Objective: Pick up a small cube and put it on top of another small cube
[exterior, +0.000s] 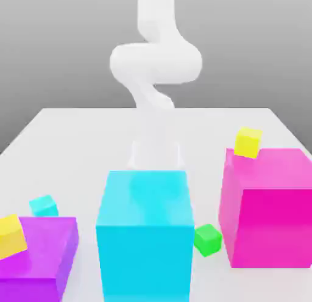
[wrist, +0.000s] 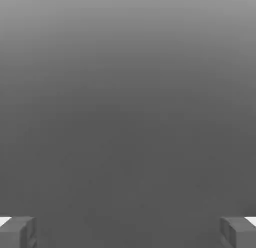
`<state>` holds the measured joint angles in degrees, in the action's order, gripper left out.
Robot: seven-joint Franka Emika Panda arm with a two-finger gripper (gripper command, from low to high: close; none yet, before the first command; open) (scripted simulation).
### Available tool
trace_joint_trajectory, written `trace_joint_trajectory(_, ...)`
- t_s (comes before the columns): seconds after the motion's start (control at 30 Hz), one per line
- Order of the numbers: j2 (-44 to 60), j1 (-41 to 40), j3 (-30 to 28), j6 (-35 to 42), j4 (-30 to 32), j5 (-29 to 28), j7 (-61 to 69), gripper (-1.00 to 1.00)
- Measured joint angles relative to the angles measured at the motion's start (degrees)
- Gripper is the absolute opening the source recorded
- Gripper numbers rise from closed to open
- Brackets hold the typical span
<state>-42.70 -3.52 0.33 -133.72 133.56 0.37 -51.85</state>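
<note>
In the exterior view several small cubes show. A green one (exterior: pixel 207 240) lies on the table between the big cyan and big magenta blocks. A small cyan cube (exterior: pixel 44 205) sits behind the purple block. One yellow cube (exterior: pixel 248 142) rests on the magenta block's top, another yellow cube (exterior: pixel 11 236) on the purple block. My white arm (exterior: pixel 155 63) rises behind the big cyan block and out of the picture's top, the hand out of view. In the hand view my gripper (wrist: pixel 128 232) is open, its fingertips (wrist: pixel 18 232) wide apart over plain grey, nothing between them.
Three big blocks stand near the front of the white table (exterior: pixel 85 136): cyan (exterior: pixel 146 233) in the middle, magenta (exterior: pixel 268 203) at the exterior view's right, purple (exterior: pixel 39 255) at its left. Bare table lies behind them around the arm.
</note>
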Motion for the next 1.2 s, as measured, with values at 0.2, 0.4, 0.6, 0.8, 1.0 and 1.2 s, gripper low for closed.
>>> trace_joint_trajectory(0.2, 7.7, -8.6, 0.9, -4.8, 4.4, 0.8, -14.8, 0.00)
trace_joint_trajectory(0.4, 15.1, -16.7, 1.8, -9.4, 8.6, 1.2, -29.5, 0.00)
trace_joint_trajectory(0.6, 22.6, -23.9, 1.8, -14.0, 12.8, 0.8, -44.7, 0.00)
trace_joint_trajectory(0.8, 30.1, -30.7, 1.5, -18.6, 17.0, 0.2, -60.0, 0.00)
trace_joint_trajectory(1.0, 37.5, -36.3, -0.5, -23.3, 21.3, -0.5, -75.5, 0.00)
trace_joint_trajectory(1.2, 45.3, -41.6, -2.6, -28.3, 25.1, 0.0, -89.2, 0.00)
